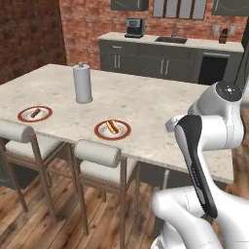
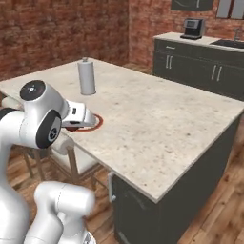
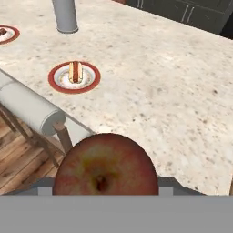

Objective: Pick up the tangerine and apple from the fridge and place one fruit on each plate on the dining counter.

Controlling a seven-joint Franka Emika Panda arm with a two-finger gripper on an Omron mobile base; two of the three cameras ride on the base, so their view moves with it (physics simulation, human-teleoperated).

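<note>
Apple [image 3: 105,164] clamped in the claw [image 3: 105,189], large and close at the bottom of the hand view, red-brown skin with a yellowish patch and the dark dimple facing the camera; finger tips themselves hidden behind the fruit. Held out over the near edge of the desk [image 1: 160,104], a broad island with a speckled beige stone top on dark cabinets. Two plates on that top, each red-rimmed with a pale centre and each already carrying a small hot-dog-like item: nearer plate [image 1: 112,129] close to the front edge, just above a padded stool [image 1: 97,153]; farther plate [image 1: 35,114] well off to the left, near another stool [image 1: 14,130]. Grey cylinder [image 1: 82,83] upright behind and between the two plates, apart from both. In the right base view, white arm [image 2: 43,119] bent low in front of the island, its forearm covering most of the nearer plate. Wall counter [image 1: 170,44] with coffee machine [image 1: 134,27] and sink beyond, against the brick wall. Wooden floor below the stools.
</note>
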